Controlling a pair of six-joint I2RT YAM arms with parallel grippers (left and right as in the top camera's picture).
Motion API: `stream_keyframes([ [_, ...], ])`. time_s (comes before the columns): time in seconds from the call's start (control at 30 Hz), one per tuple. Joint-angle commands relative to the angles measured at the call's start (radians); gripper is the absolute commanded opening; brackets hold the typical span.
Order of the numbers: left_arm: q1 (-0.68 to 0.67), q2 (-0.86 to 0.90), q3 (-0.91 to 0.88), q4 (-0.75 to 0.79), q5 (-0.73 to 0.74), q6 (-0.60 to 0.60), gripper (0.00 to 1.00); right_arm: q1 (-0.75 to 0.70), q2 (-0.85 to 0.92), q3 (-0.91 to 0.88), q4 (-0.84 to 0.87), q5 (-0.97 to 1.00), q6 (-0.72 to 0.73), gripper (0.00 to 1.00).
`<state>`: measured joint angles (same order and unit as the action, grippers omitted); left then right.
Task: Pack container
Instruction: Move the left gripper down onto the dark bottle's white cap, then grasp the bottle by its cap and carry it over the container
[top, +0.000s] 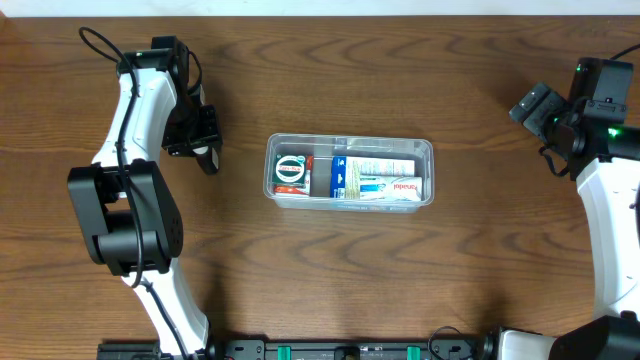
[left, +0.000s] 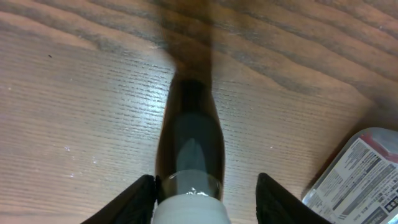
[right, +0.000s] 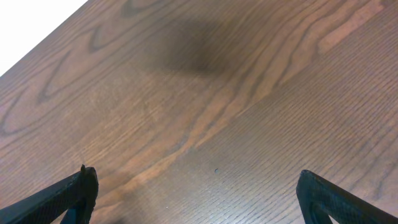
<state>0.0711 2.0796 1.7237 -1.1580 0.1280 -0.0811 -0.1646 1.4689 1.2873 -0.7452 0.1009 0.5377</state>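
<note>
The clear plastic container (top: 425, 150) sits mid-table and holds a square green-and-white item, a red box and white-and-blue boxes. The corner of another item, with a barcode label, shows in the left wrist view (left: 364, 171). A dark bottle with a white cap (top: 210, 158) stands on the table left of the container. My left gripper (top: 197, 135) is over it, and in the left wrist view the open fingers (left: 205, 193) straddle the bottle (left: 189, 137): the left finger touches it, the right finger stands apart. My right gripper (top: 535, 105) is open and empty at the far right (right: 199, 193).
Bare brown wood shows around the container. The table's far edge shows at the top left of the right wrist view (right: 43, 31). The arm bases stand at the front edge.
</note>
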Motion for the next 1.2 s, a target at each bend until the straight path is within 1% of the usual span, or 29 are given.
stream_keyframes([
  [0.0,0.003,0.003,-0.007,0.001,0.002,-0.003,0.51,-0.005,0.001,0.004,-0.004,0.000,0.007,0.99],
  [0.03,0.003,0.003,-0.007,0.003,0.002,-0.003,0.51,-0.005,0.001,0.004,-0.004,0.000,0.007,0.99],
  [0.27,0.003,0.002,-0.007,0.012,0.002,-0.003,0.33,-0.005,0.001,0.004,-0.004,0.000,0.007,0.99],
  [0.37,0.003,0.002,-0.007,0.012,0.002,-0.003,0.28,-0.005,0.001,0.004,-0.003,0.000,0.007,0.99],
  [0.6,0.003,-0.015,0.011,-0.002,0.003,-0.003,0.28,-0.005,0.001,0.004,-0.004,0.000,0.007,0.99],
  [0.83,0.002,-0.095,0.044,-0.043,0.005,-0.003,0.28,-0.005,0.001,0.004,-0.004,0.000,0.007,0.99],
  [0.97,0.000,-0.169,0.044,-0.067,0.053,-0.003,0.28,-0.005,0.001,0.004,-0.004,0.000,0.007,0.99],
  [1.17,-0.024,-0.291,0.044,-0.103,0.162,-0.003,0.28,-0.005,0.001,0.004,-0.004,0.000,0.007,0.99],
])
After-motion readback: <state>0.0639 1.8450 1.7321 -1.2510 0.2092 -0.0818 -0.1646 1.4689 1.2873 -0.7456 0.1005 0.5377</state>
